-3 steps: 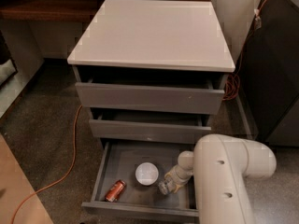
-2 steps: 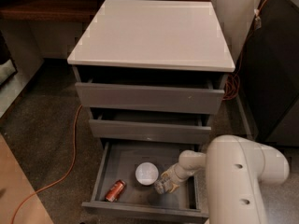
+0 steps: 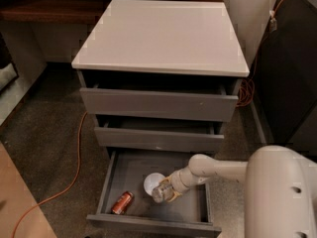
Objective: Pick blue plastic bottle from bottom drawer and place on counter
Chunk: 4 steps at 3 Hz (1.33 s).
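The gripper [image 3: 168,190] has slid left with the blue plastic bottle [image 3: 158,193], now just beside the white bowl [image 3: 150,181]. Its jaws clamp the tilted bottle inside the bottom drawer [image 3: 128,166], seemingly ready for lifting toward the counter [image 3: 161,33].

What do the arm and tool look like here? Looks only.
Arm: smooth off-white shell, bulky rounded near link with small dark holes, narrowing to a slim tube. Tool, down in the bottom drawer: yellowish-tan tip. No cables or markings visible.

No lettering is legible anywhere, nor on the fingers [image 3: 172,189] inside the bottom drawer [image 3: 128,171].
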Available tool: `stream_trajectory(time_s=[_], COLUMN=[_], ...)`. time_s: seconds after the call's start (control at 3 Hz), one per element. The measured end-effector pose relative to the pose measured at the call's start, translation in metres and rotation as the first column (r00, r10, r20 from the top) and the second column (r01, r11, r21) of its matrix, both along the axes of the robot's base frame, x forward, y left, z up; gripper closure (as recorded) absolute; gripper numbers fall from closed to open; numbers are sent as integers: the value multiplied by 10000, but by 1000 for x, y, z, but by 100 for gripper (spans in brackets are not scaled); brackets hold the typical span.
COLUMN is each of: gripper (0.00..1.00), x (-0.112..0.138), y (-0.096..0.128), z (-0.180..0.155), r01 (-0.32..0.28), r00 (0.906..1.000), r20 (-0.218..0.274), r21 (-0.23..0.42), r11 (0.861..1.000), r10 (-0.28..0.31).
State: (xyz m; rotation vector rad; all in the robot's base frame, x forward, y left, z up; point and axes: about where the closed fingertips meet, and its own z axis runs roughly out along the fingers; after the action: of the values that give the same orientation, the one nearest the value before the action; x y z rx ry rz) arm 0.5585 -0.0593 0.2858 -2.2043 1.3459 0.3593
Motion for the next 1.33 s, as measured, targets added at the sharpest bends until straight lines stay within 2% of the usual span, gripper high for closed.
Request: stream_trajectory(time_s=[0.33, 0.67, 1.0, 1.33], gripper=[100, 100, 100, 100], x=[-21, -37, -54, -62], y=[23, 34, 46, 48], z=[51, 91, 125, 132], r01=[-557, -1035, -1485, -1822], r00=[9935, 9718, 9516, 9467], r20=[993, 2061, 2647, 2614], r21=[-72, -626, -491, -465], r11=[9984, 9927, 9877, 9822], r10=[561, 1143, 1562, 1880])
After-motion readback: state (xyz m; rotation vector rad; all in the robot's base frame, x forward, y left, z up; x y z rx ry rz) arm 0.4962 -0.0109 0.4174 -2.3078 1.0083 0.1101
